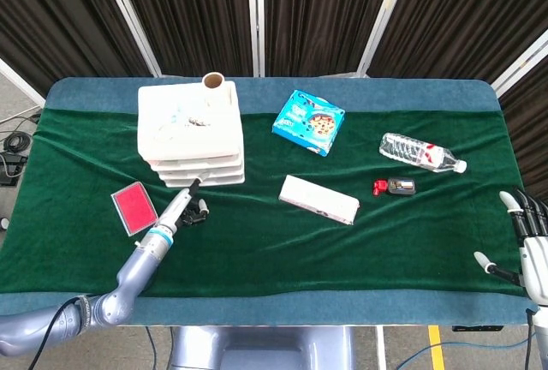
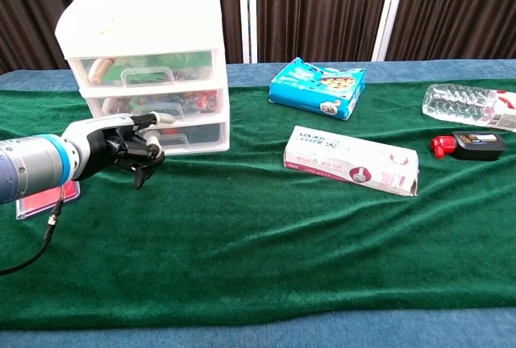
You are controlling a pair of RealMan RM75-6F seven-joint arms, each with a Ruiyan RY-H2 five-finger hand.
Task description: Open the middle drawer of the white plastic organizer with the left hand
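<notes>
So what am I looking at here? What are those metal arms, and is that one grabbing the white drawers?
It is a two-armed robot at a table, filmed from its head, looking down, and from its chest, looking forward. Its left hand reaches to the middle drawer of the white plastic organizer, one finger stretched to the handle; whether it grips yet is unclear. The right hand waits open at the table edge, holding nothing. On the green cloth lie a blue snack bag, a water bottle and a white box.
</notes>
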